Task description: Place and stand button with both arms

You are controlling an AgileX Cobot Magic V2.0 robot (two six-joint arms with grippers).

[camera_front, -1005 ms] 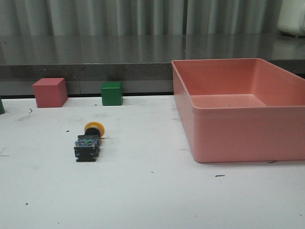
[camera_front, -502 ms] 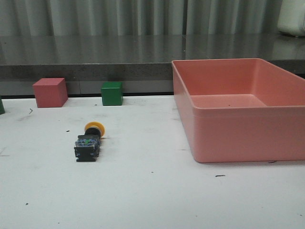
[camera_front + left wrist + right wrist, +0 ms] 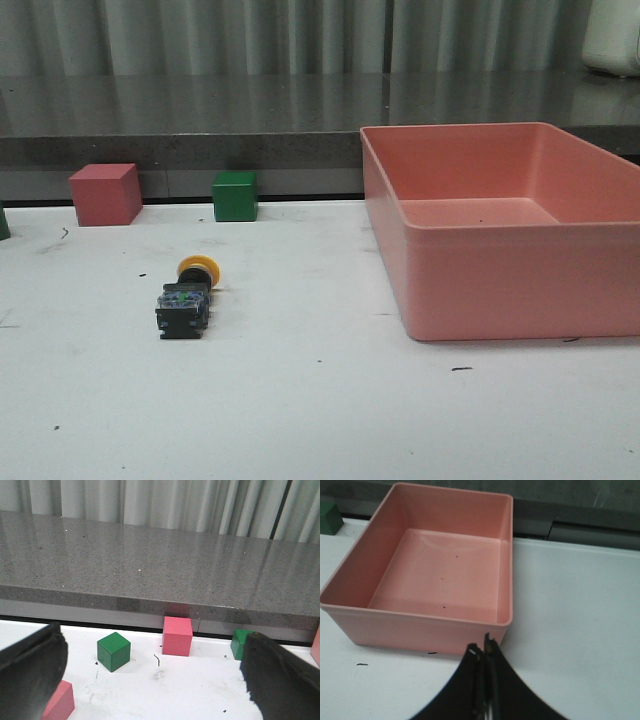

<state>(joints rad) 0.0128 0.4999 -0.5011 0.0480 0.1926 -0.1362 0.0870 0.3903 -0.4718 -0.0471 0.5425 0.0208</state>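
Observation:
The button (image 3: 186, 298) lies on its side on the white table, left of centre in the front view, its yellow cap pointing away and its black-bluish base toward me. No arm shows in the front view. In the left wrist view my left gripper (image 3: 155, 680) is open and empty, its black fingers (image 3: 30, 672) wide apart at the frame's two sides; the button is out of that view. In the right wrist view my right gripper (image 3: 482, 652) is shut and empty, its tips just in front of the pink tray's near wall (image 3: 420, 630).
A large pink tray (image 3: 500, 285) stands at the right. A pink-red cube (image 3: 104, 194) and a green cube (image 3: 235, 196) sit at the table's back edge below a grey ledge. The left wrist view shows green cubes (image 3: 113, 651) and pink-red cubes (image 3: 177, 636).

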